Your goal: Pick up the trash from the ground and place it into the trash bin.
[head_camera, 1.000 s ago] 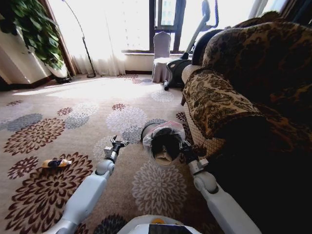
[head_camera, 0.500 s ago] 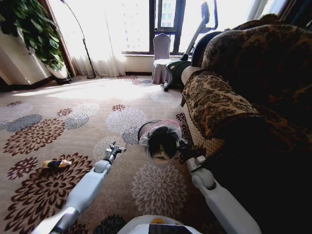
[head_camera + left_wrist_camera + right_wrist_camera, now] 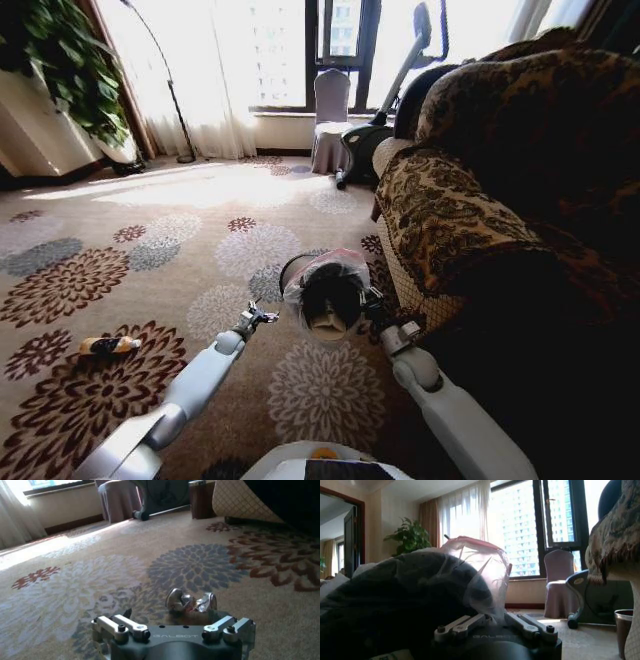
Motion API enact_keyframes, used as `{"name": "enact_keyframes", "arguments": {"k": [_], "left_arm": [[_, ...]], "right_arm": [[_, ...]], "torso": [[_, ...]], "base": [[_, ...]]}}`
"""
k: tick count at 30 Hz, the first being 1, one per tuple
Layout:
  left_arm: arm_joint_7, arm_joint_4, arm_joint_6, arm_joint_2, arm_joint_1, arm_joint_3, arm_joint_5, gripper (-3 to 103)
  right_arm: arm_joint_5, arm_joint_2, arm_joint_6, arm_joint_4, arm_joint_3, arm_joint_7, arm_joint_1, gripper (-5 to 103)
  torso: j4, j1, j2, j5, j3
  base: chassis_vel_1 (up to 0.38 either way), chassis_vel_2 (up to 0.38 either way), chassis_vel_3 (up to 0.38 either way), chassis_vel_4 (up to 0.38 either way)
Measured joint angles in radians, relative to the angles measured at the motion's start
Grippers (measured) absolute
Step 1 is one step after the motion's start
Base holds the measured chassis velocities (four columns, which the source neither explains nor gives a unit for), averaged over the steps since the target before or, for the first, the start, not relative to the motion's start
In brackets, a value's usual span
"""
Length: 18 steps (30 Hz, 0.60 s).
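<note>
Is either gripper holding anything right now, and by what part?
The right gripper holds the trash bin by its bag-covered rim. The left gripper is open and empty, with a small crumpled shiny scrap just ahead of its fingertips.

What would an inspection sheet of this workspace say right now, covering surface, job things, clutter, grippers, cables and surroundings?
Surface: beige floral-patterned carpet.
Job's things: small round dark bin lined with a whitish plastic bag, tilted, mouth toward the camera; yellow-orange drink bottle lying on the carpet to the left.
Clutter: nothing seen.
Grippers: left gripper open near a small crumpled shiny piece; right gripper at the bin's side.
Cables: nothing seen.
Surroundings: patterned sofa, covered chair, potted plant.
</note>
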Motion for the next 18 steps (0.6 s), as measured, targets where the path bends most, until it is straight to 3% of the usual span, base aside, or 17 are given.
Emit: {"name": "enact_keyframes", "arguments": {"k": [7, 12, 18], "left_arm": [[0.023, 0.041, 0.001, -0.031, -0.030, 0.034, -0.020, 100], [0.038, 0.113, -0.023, -0.085, -0.068, 0.064, 0.010, 100], [0.050, 0.217, -0.033, -0.140, -0.129, 0.086, -0.009, 100]], "right_arm": [[0.000, -0.006, 0.007, 0.000, 0.001, 0.000, -0.005, 0], [0.008, -0.021, 0.008, 0.004, 0.005, 0.000, -0.004, 0], [0.017, -0.037, 0.009, 0.008, 0.015, 0.000, -0.018, 0]], "torso": [[0.0000, 0.001, 0.000, -0.0002, 0.001], [0.0000, 0.000, 0.000, -0.0003, 0.000], [-0.0003, 0.000, 0.000, -0.0002, 0.000]], "base": [[-0.174, 0.174, 0.176, -0.162], [-0.010, -0.001, -0.002, -0.007], [0.026, -0.023, -0.034, 0.017]]}}
